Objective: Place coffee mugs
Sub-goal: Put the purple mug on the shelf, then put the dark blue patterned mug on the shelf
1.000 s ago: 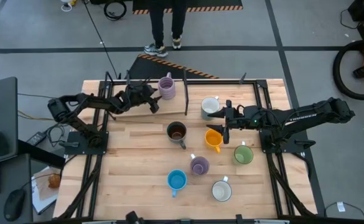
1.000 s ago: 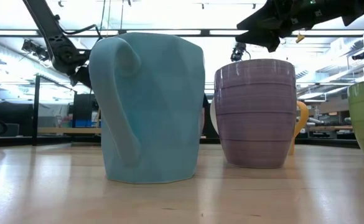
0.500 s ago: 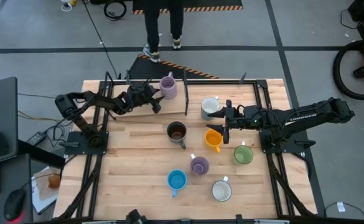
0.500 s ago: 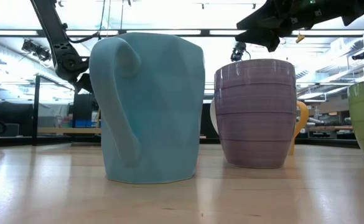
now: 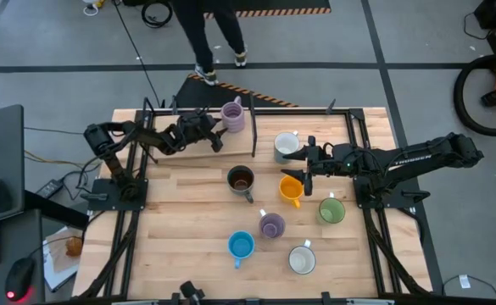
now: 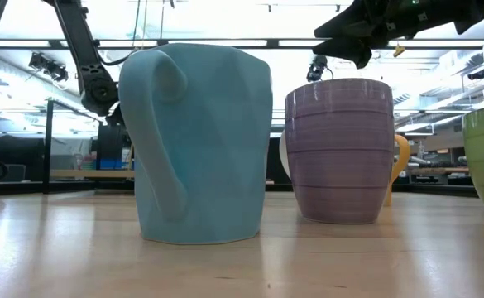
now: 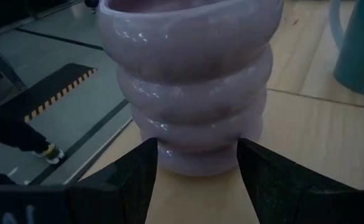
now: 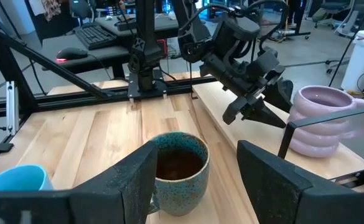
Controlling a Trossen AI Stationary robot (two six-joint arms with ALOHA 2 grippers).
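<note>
A: How far along are the mugs?

B: Seven stand loose mid-table. The ribbed lilac mug sits at the 12 o'clock edge.

A: And the claws?

B: Left claw spread wide, just beside it, gripping nothing. Right claw wide too, empty, between the white and orange mugs. I'd say most remains.

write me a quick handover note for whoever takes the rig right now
Left gripper: open, fingers just short of the ribbed lilac mug at the table's far edge; no grip visible yet.
Right gripper: open, empty, hovering between the white mug and orange mug.
Brown mug, green mug, second lilac mug, blue mug, second white mug stand loose mid-table.
Done: unclear. Left: placing them.
</note>
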